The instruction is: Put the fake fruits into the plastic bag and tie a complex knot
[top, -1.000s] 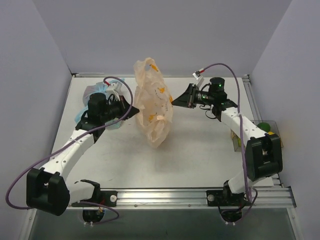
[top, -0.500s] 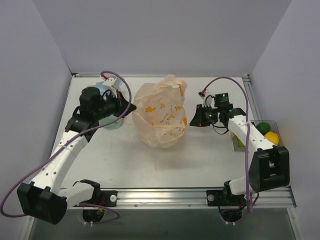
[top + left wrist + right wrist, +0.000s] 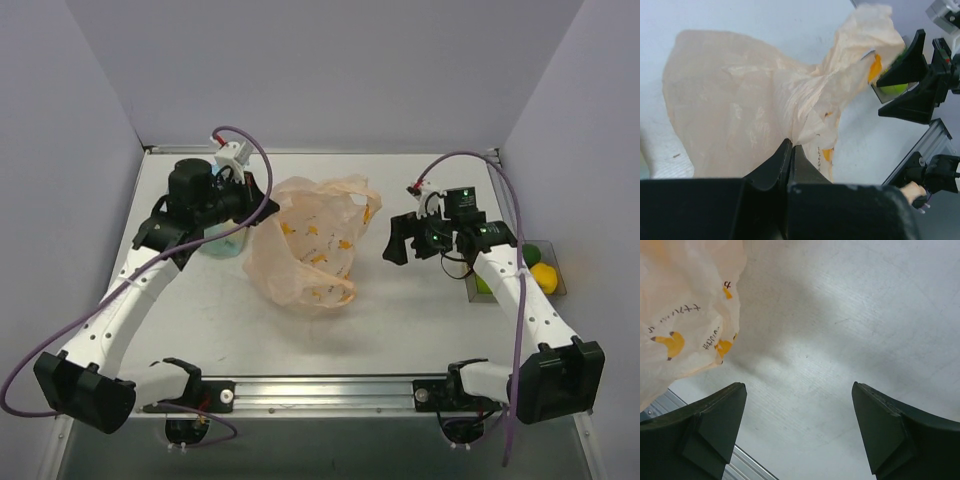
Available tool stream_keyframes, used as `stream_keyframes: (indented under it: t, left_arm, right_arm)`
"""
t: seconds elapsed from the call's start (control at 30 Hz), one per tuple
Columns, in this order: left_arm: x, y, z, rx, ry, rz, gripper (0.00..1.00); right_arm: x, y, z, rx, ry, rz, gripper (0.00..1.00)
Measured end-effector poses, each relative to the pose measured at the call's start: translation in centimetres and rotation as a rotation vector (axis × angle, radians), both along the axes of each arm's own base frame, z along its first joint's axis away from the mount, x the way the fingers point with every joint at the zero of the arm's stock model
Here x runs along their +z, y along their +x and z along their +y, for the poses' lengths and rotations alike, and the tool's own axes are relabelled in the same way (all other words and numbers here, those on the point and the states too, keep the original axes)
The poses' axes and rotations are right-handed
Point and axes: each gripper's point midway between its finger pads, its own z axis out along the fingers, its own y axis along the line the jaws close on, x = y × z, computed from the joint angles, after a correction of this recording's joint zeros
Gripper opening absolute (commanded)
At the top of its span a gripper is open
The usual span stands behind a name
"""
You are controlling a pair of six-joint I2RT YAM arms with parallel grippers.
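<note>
The peach-orange plastic bag (image 3: 310,250) hangs from my left gripper over the table's middle, its mouth edges loose. My left gripper (image 3: 265,207) is shut on a fold of the bag's left edge; in the left wrist view the pinched film (image 3: 805,125) rises from the closed fingertips of that gripper (image 3: 791,145). My right gripper (image 3: 390,240) stands wide open just right of the bag, touching nothing; over the table its fingers (image 3: 715,420) are spread, the bag (image 3: 685,300) off to the left. Fake fruits, a yellow one (image 3: 543,276) and a green one (image 3: 530,252), sit far right. A knot is out of view.
The fruits rest in a clear tray (image 3: 470,290) at the table's right edge. A clear bag with light-blue handles (image 3: 222,242) lies under my left arm at the back left. A metal rail (image 3: 330,385) runs along the near edge.
My right gripper has let go of the bag, opened wide and drawn back to the right. The bag still hangs in the air, its right side now loose. My left gripper keeps its hold.
</note>
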Motion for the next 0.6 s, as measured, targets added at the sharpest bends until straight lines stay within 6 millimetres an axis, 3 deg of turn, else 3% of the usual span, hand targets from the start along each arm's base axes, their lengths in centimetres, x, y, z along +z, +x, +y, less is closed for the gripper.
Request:
stream_keyframes:
  t: [0.17, 0.3, 0.43, 0.6]
  left_arm:
    - [5.3, -0.1, 1.4, 0.068, 0.008, -0.093, 0.00]
    - [7.2, -1.8, 2.7, 0.099, 0.026, -0.136, 0.00]
    - [6.3, -3.0, 2.6, 0.106, 0.048, -0.106, 0.00]
    - [2.0, -2.0, 1.2, 0.126, 0.062, 0.041, 0.00]
  right_arm:
    - [3.3, 0.4, 0.6, 0.000, 0.050, -0.057, 0.93]
    - [3.7, 0.6, 1.6, -0.007, 0.105, -0.017, 0.93]
    - [3.4, 1.9, 2.7, -0.027, 0.167, 0.047, 0.93]
    - [3.7, 3.9, 3.2, -0.053, 0.206, 0.057, 0.95]
